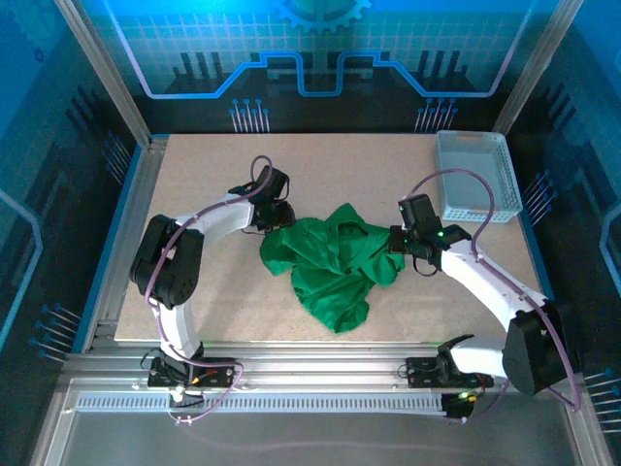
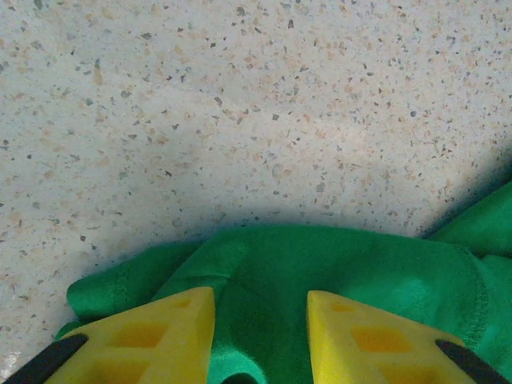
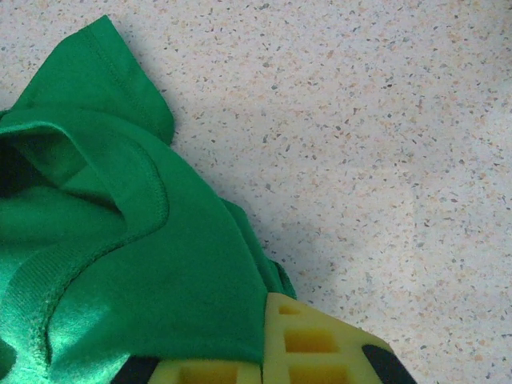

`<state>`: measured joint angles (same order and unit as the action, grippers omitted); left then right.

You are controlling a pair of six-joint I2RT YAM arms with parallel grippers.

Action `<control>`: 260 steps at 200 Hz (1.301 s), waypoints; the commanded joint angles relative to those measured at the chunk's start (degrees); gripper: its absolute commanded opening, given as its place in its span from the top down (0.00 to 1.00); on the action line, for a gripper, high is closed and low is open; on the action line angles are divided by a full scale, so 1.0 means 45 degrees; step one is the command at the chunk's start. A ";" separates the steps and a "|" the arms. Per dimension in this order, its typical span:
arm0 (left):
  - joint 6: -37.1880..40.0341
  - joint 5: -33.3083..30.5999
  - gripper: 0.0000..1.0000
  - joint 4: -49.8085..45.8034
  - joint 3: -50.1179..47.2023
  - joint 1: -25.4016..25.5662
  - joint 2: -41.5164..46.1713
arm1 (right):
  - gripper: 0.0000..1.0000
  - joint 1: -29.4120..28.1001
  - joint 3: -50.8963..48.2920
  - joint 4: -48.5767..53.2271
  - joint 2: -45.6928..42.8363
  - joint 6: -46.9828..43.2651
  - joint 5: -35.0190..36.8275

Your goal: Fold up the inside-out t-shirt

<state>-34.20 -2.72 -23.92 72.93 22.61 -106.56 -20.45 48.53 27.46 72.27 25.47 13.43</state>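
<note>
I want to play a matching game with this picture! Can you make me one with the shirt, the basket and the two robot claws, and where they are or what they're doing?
Things:
1. green t-shirt
2. light blue mesh basket
3. left gripper
4. right gripper

Places or states:
A. at the far right corner of the table
B. yellow fingers apart, over the shirt's edge
C. crumpled in the middle of the table
D. fingers shut, pinching green cloth

Right pairs: 1-C, 2-A, 3-B, 4-D
</note>
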 commanded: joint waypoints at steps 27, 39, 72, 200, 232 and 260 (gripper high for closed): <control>-0.0004 0.0698 0.72 0.0160 -0.0026 0.0133 -0.0365 | 1.00 0.0092 0.0230 0.0142 -0.0132 -0.0013 0.0179; -0.0019 0.0817 0.76 0.0128 0.0055 0.0166 -0.0420 | 1.00 0.0091 0.0259 0.0191 -0.0114 -0.0034 0.0204; 0.0022 0.0764 0.87 -0.0107 0.0207 0.0154 -0.0403 | 1.00 0.0111 0.0344 0.0283 -0.0226 -0.0064 0.0238; 0.0817 -0.3420 1.00 0.0243 0.0903 -0.0319 1.0227 | 1.00 0.0423 0.8443 0.4035 -0.3086 -0.2520 -0.0271; 0.1187 -0.3602 1.00 0.0353 0.1071 -0.0326 1.2208 | 1.00 0.0423 1.0443 0.4148 -0.3750 -0.2692 -0.1017; 0.1140 -0.3433 1.00 -0.0197 0.0582 -0.0327 1.1862 | 1.00 0.0432 1.0054 0.3868 -0.3435 -0.2536 -0.2256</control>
<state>-30.76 -16.29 -20.53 79.02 21.52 -48.62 -19.09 95.98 42.81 54.17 14.87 8.38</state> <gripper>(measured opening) 0.053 0.063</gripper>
